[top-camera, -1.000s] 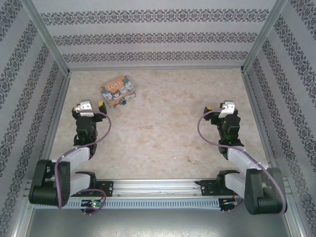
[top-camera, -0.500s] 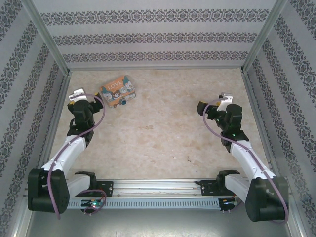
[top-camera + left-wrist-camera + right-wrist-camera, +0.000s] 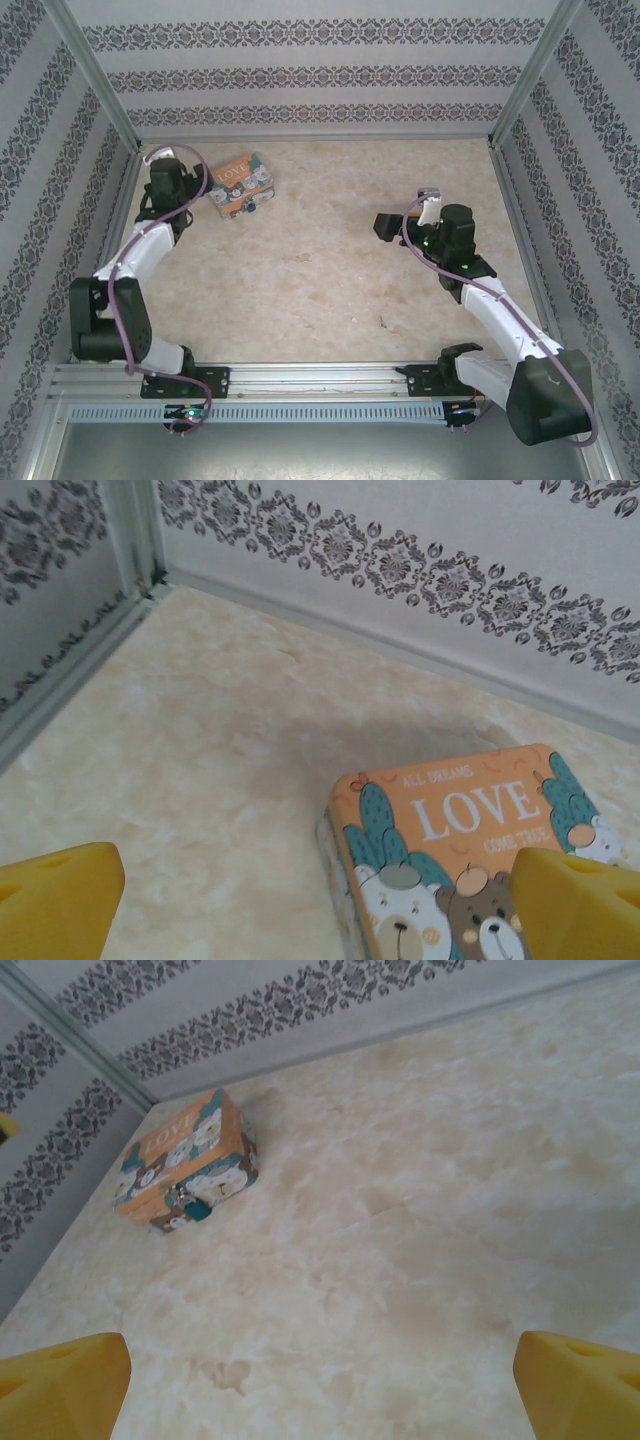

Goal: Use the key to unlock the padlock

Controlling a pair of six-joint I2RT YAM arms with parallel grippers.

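Marbled beige tabletop (image 3: 330, 270), enclosed on three sides by pale walls (image 3: 320, 75) with dark ornamental bands and aluminium corner posts.

Rectangular orange tin with white and brown cartoon bears and "LOVE" on the lid (image 3: 238, 185): sits flat at far left of the surface, near the left wall, turned slightly askew.

Tiny blue-bodied padlock (image 3: 197, 1210): hangs at the clasp on the tin's front wall, touching it. The shackle is too small to resolve, so I cannot tell whether it is latched.

Small thin sliver (image 3: 383, 322): lies alone on the bare surface at near right, well apart from the tin (possibly the key, too small to confirm).

Left gripper (image 3: 318, 905): yellow fingertips (image 3: 55, 900) spread wide and holding nothing. It hovers just beside the tin's left end. In the left wrist view, the near corner of the lid lies between the two tips. There is no contact with the tin.

Right gripper (image 3: 320, 1385): yellow fingertips (image 3: 580, 1385) also spread wide and empty, over open tabletop at right of centre. It is aimed leftward across the surface, with the tin and padlock far ahead in its wrist view. The sliver lies nearer the arm bases than this gripper, and the two are apart.
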